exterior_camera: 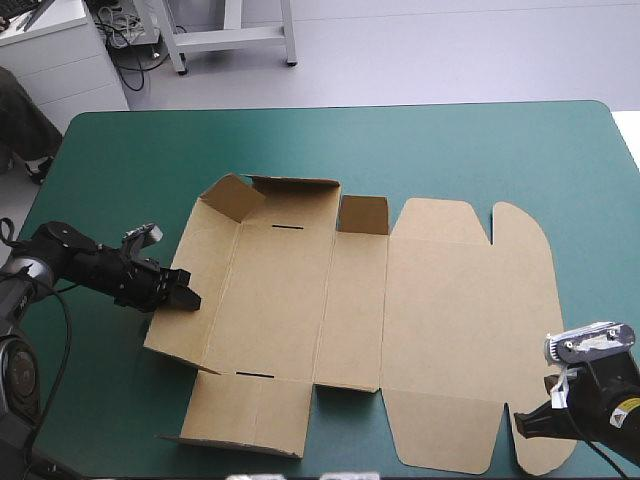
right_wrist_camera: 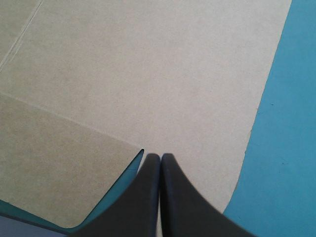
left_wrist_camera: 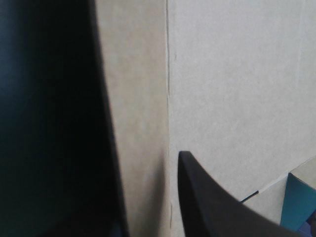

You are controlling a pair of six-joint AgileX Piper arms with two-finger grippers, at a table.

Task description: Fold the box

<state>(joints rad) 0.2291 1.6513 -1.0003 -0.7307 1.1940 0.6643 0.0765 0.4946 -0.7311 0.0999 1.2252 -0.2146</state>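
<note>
One box [exterior_camera: 440,310] lies opened out mid-table [exterior_camera: 560,160], mostly flat, its long way running left to right. Far flaps [exterior_camera: 362,215] toward the left end stand up, and the left wall [exterior_camera: 205,250] is tilted up off the table. Left gripper [exterior_camera: 183,293] is at that left wall, about halfway along it, tips at the wall's outer edge. In the left wrist view its fingers [left_wrist_camera: 212,207] stand apart, and brown board with a crease fills the gap ahead of them: partly open, nothing clearly pinched. Right gripper [exterior_camera: 527,420] sits at the box's near-right corner, by the rounded flap [exterior_camera: 540,455]. In the right wrist view its fingers are pressed fully together in one point and hold nothing. The tips are over the flap's board close to its curved edge, with teal-green table just beside. The grippers are well apart, one at each end of the box. The big right panel lies flat on the table.
</note>
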